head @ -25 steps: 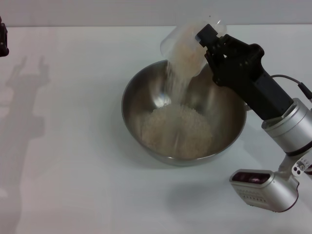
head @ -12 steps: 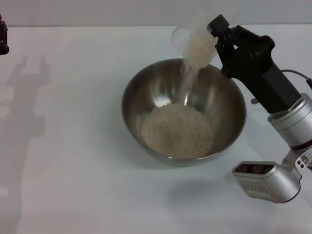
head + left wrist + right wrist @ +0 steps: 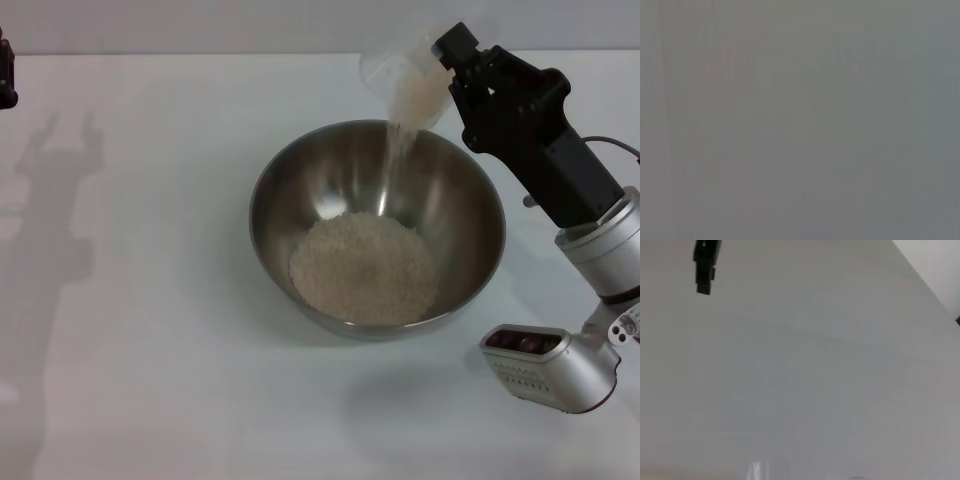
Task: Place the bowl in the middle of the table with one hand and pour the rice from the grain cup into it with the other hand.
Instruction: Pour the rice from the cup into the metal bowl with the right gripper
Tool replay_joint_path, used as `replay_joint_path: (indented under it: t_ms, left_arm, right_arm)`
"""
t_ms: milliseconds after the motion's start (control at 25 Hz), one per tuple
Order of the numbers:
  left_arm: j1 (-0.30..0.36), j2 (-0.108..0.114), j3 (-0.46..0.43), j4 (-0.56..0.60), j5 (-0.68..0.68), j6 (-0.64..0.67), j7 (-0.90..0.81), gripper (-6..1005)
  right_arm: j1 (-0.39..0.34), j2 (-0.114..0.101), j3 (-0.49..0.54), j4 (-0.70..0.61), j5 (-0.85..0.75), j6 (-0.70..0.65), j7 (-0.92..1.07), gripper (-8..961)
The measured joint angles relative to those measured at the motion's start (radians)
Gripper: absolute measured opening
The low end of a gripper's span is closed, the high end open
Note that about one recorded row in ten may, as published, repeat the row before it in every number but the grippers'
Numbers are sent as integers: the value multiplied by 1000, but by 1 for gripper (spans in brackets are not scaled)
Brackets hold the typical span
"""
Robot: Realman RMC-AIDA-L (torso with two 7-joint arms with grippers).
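Note:
The steel bowl (image 3: 300, 190) stands in the middle of the white table (image 3: 150, 330) with a pile of rice (image 3: 365, 268) in its bottom. Above the bowl's far right rim, my right gripper (image 3: 452, 62) is shut on the clear grain cup (image 3: 405, 85). The cup is tipped mouth-down toward the bowl. A thin stream of rice (image 3: 397, 150) falls from it into the bowl, and some grains are still inside the cup. Only a dark sliver of my left gripper (image 3: 6, 80) shows at the far left edge, raised and away from the bowl. The left wrist view is plain grey.
The right arm's silver wrist and camera housing (image 3: 545, 365) hang over the table to the right of the bowl. The left arm's shadow (image 3: 55, 200) lies on the left side of the table. In the right wrist view, a dark part (image 3: 705, 265) hangs over bare table.
The cup has moved right and a little farther back over the bowl's rim. The falling stream has thinned and the cup holds less rice.

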Motion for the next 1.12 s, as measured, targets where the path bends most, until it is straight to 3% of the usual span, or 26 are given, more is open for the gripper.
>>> replay_joint_path:
  t_ms: [1120]
  left_arm:
    - [-13,-2,0,-3,0,7,0,450]
  right_arm:
    - [30,-2,-12,-66,-21,-9,-62,6]
